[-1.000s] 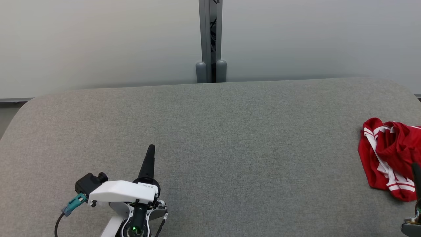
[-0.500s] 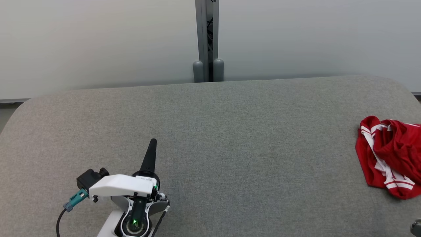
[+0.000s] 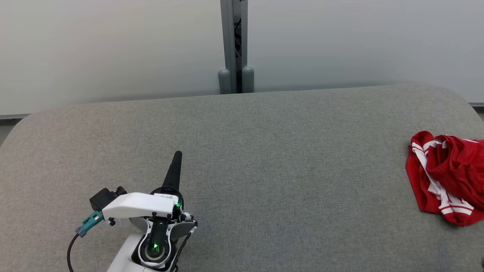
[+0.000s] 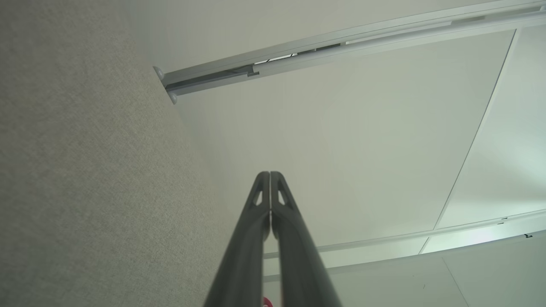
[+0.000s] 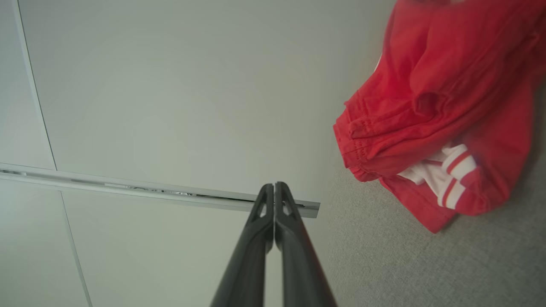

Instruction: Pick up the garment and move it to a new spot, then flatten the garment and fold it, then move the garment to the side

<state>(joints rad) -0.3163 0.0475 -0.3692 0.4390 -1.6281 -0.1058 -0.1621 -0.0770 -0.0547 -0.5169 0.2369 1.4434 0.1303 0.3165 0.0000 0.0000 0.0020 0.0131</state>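
Note:
The garment (image 3: 446, 175) is a crumpled red piece with white stripes, lying at the right edge of the grey table (image 3: 264, 151) and partly cut off by the head view. In the right wrist view the garment (image 5: 443, 106) lies bunched at the upper right. My left gripper (image 3: 177, 155) hovers over the table's front left, fingers pressed together and holding nothing; the left wrist view shows that gripper (image 4: 269, 174) shut too. My right gripper (image 5: 273, 185) is shut and empty, a short way from the garment.
A pale partition wall runs behind the table, with a grey post (image 3: 233, 45) at its middle. The table has rounded corners at far left and far right. A white rail (image 5: 149, 192) crosses the wall panels in the right wrist view.
The head camera has shifted slightly, so the post and garment sit further left. My left gripper has moved up a little. The right gripper's finger at the lower right edge has dropped out of view.

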